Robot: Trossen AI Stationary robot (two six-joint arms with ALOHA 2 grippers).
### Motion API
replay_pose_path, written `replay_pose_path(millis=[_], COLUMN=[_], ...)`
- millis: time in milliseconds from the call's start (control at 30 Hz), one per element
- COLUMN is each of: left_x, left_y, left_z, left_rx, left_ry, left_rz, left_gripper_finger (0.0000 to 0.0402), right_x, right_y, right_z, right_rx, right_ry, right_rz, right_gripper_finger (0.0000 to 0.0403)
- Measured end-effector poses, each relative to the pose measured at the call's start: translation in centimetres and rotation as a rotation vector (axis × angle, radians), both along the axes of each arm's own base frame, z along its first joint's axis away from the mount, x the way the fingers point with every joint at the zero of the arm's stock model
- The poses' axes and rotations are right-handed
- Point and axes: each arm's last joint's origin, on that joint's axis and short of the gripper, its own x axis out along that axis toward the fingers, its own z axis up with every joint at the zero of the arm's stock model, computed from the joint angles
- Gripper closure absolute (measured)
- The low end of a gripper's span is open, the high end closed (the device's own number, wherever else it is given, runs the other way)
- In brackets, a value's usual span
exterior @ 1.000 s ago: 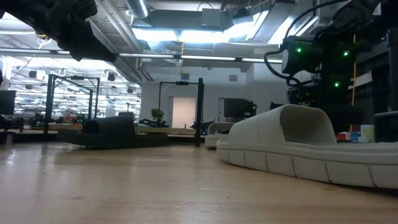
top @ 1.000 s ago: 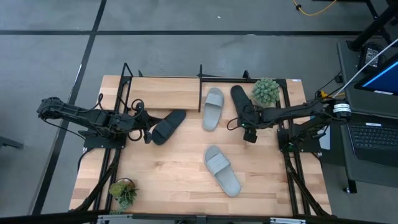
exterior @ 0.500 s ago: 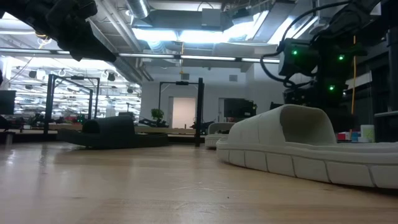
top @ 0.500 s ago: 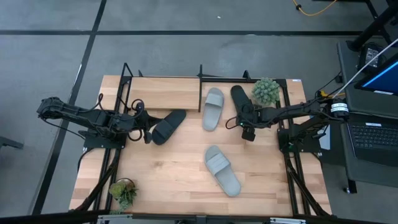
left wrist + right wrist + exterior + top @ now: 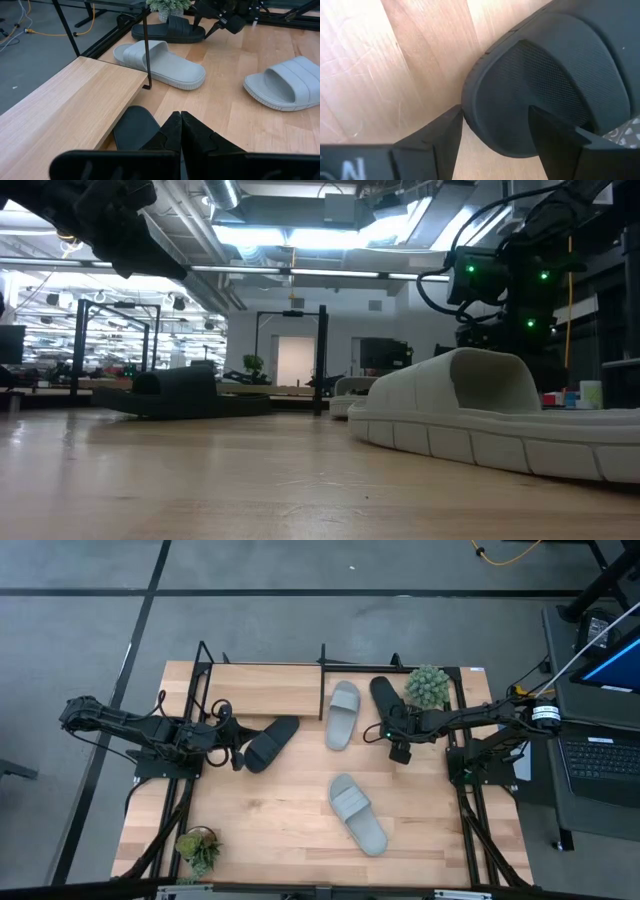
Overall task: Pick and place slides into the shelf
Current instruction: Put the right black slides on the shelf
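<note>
- The right gripper [image 5: 385, 732] has crept toward the shelf since a second ago: in the high view it then sat lower on the table, below the toe end of the black slide [image 5: 383, 696] by the potted plant [image 5: 428, 686], and it is now at that toe end.
- Its fingers [image 5: 442, 135] stand spread wide, at the toe end of that black slide [image 5: 545, 95]; the right wrist view shows the rounded sole between them, with no squeeze on it yet.
- In the low view the green lights on the right arm [image 5: 500, 280] sit slightly further left than before.
- The left gripper [image 5: 236, 752] has not moved. Its fingers [image 5: 175, 130] are pressed together, tips in the air well above the other black slide [image 5: 270, 743], which lies at an angle just in front of the shelf [image 5: 262, 690].
- Those closed fingers neither pinch that slide's edge nor touch it.
- None of the slides has shifted: one pale grey slide [image 5: 342, 714] lies beside the shelf's middle post, and the second pale grey slide [image 5: 358, 813] lies apart on the open tabletop [image 5: 270, 830].
- The shelf's wooden board [image 5: 60, 110] is bare on the left half.
- A second small plant [image 5: 198, 848] stands at the table's near left corner, unchanged.
</note>
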Motion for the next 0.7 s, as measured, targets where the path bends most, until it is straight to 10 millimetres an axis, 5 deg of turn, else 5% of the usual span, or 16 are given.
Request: replay_pose_path(millis=[233, 700], left_x=[0.00, 0.00], left_y=[0.00, 0.00], left_z=[0.00, 0.00], left_rx=[0.000, 0.000], left_ry=[0.000, 0.000], left_rz=[0.000, 0.000], left_gripper_finger=[0.0401, 0.0401], right_x=[0.02, 0.13], right_y=[0.07, 0.08], right_z=[-0.03, 0.04], right_rx=[0.025, 0.026], right_ry=[-0.005, -0.015], right_rz=[0.006, 0.005], right_gripper_finger=[0.0206, 0.0374])
